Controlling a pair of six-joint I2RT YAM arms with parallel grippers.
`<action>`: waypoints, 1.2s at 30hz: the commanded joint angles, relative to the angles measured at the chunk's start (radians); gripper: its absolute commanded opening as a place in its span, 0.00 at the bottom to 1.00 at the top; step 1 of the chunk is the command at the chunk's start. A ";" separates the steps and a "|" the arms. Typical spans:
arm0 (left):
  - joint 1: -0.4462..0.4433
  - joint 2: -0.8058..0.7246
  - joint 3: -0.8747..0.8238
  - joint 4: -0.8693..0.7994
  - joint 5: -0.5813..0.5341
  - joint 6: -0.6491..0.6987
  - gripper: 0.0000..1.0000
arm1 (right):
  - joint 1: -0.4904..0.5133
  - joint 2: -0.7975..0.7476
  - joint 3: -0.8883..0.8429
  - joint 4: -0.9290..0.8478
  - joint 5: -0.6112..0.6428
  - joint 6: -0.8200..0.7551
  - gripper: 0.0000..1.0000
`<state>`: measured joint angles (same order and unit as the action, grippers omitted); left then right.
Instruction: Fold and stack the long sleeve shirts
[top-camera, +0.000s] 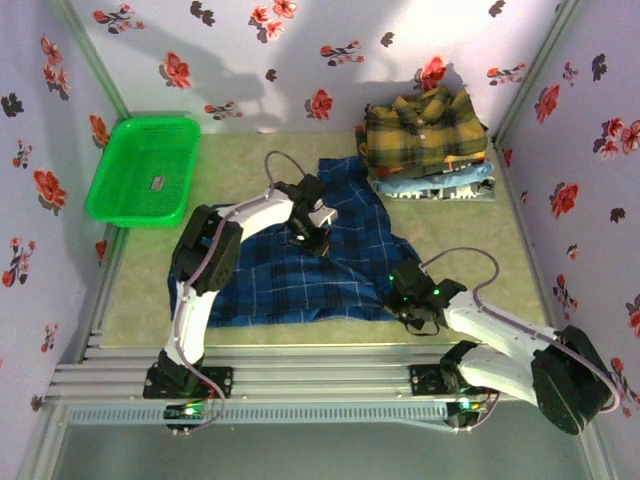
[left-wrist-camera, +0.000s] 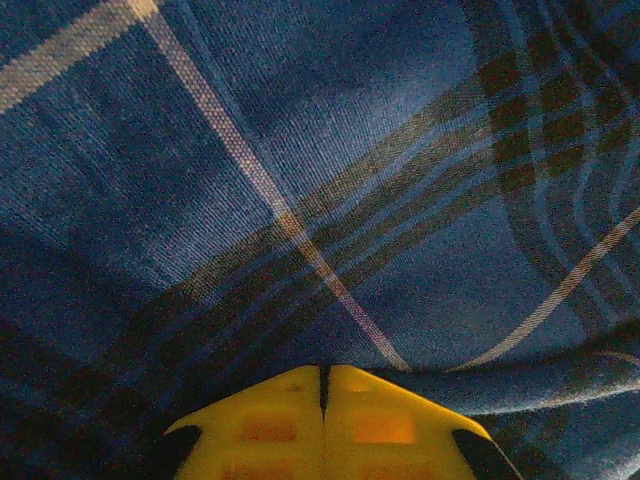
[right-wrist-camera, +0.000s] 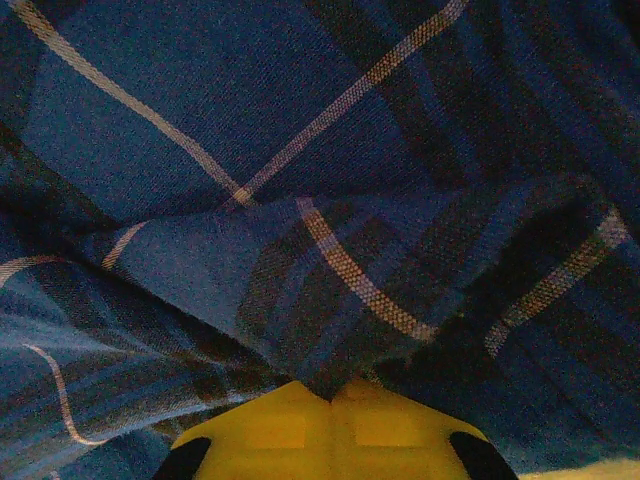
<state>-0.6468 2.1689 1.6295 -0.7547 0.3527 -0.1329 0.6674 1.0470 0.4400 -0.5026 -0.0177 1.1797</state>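
1. left gripper (left-wrist-camera: 323, 376): yellow fingers pressed together, pinching the dark blue plaid cloth shirt with thin white lines (left-wrist-camera: 300, 180), which spreads ahead of the tips.
2. right gripper (right-wrist-camera: 332, 386): closed on a fold of the same shirt, bunched right at the fingertips.
3. small label (top-camera: 157, 183) in the green plastic basket (top-camera: 130, 150): too small to read.
4. pale green table (top-camera: 450, 230); lilac walls with a red flower print (top-camera: 300, 50).

Table (top-camera: 480, 250): spread shirt (top-camera: 280, 285) lies across the centre, its near edge toward the arm bases. Stack of folded shirts (top-camera: 430, 150) sits in the far right corner, behind and right of the spread shirt, close to its far end. Basket (top-camera: 145, 170) is at the far left edge, apart from the spread shirt. Left gripper (top-camera: 303, 238) is on the spread shirt's middle, right gripper (top-camera: 400, 300) at its near right corner.
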 joint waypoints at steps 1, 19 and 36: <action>0.012 -0.049 -0.022 0.034 -0.012 -0.026 0.05 | -0.003 -0.026 -0.021 -0.085 0.038 0.011 0.00; 0.055 -0.851 -0.689 0.239 -0.195 -0.636 0.67 | 0.033 -0.005 0.283 -0.136 -0.123 -0.214 0.45; 0.549 -1.054 -1.198 0.200 -0.296 -0.785 0.64 | 0.009 0.493 0.340 -0.056 0.053 -0.205 0.31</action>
<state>-0.1493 1.1301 0.4911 -0.4934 0.1192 -0.8944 0.6903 1.5330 0.8207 -0.4755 -0.0753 0.9688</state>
